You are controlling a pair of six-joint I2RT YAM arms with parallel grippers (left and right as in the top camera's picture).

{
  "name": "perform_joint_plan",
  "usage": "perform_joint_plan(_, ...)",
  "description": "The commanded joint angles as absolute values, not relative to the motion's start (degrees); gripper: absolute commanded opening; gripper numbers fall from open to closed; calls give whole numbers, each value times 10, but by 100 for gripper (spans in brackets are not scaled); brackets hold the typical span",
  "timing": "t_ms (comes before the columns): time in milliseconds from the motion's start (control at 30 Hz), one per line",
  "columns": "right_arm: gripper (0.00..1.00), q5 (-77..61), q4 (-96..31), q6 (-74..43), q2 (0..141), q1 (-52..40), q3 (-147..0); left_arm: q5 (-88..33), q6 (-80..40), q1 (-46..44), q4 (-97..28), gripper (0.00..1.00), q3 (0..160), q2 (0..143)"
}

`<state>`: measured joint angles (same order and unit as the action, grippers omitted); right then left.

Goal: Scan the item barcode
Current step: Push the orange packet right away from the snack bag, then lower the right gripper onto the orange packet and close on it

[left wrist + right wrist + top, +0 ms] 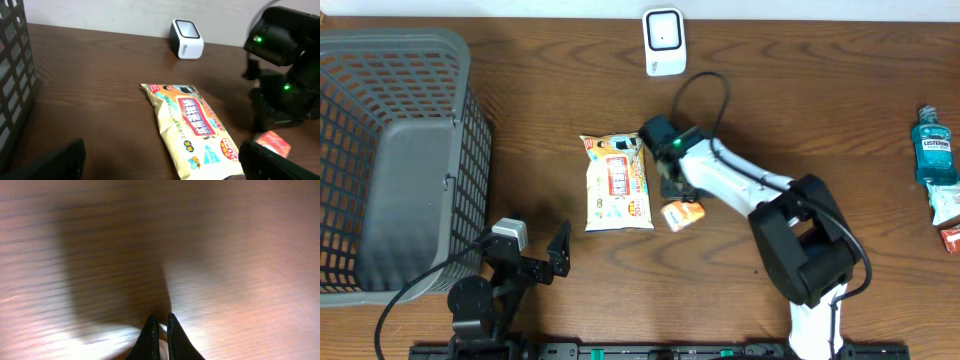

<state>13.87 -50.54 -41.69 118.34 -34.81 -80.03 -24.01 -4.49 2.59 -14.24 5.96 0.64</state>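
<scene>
- The basket (400, 150) stands at the left, not needed now.
- The wipes pack (616, 182) lies flat mid-table, below the scanner (663, 40); the picking step seems in hand.
- The right gripper (161, 324), fingers together on nothing, should open over the pack; the left gripper (532, 262) stands apart.

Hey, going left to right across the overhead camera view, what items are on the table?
Gray basket → pack of wipes → small orange packet → mouthwash bottle.

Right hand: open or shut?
Shut. In the right wrist view the right hand has its fingertips nearly touching over the table, nothing visible between them.
</scene>
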Motion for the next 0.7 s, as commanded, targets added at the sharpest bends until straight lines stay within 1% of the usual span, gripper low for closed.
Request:
perform_joint_plan(0,2,164,-531,-554,1168,-306,-797,-239,-48,28,-149,98,48,6)
perform_joint_plan(167,3,144,-554,-550,1149,-262,-797,-239,-48,28,-149,98,48,6)
perform_joint_plan(233,3,130,-564,-529,1120,-239,-797,-239,-48,28,-149,98,48,6)
perform_joint_plan(267,13,125,-566,-521,1107,-231,-797,-239,-48,28,-149,98,48,6)
perform_joint_plan(300,25,118,-566,-505,1094,-225,-797,-239,-48,28,-149,98,48,6)
perform_joint_plan(333,43,109,-566,-487,1080,-219,-797,-239,-48,28,-149,98,48,6)
perform_joint_plan(400,56,94,-569,-447,1045,-206,-797,-239,-48,28,-149,98,48,6)
perform_joint_plan(433,65,95,-574,-438,1029,-202,-797,-239,-48,28,-149,98,48,6)
perform_joint_plan(533,83,90,-589,-405,976,-192,-797,-239,-48,28,-149,98,48,6)
perform_joint_plan(633,92,57,-608,-361,931,-191,-797,-239,-48,28,-149,98,48,6)
perform_joint_plan(667,92,49,-616,-349,920,-191,-797,-239,-48,28,-149,98,48,6)
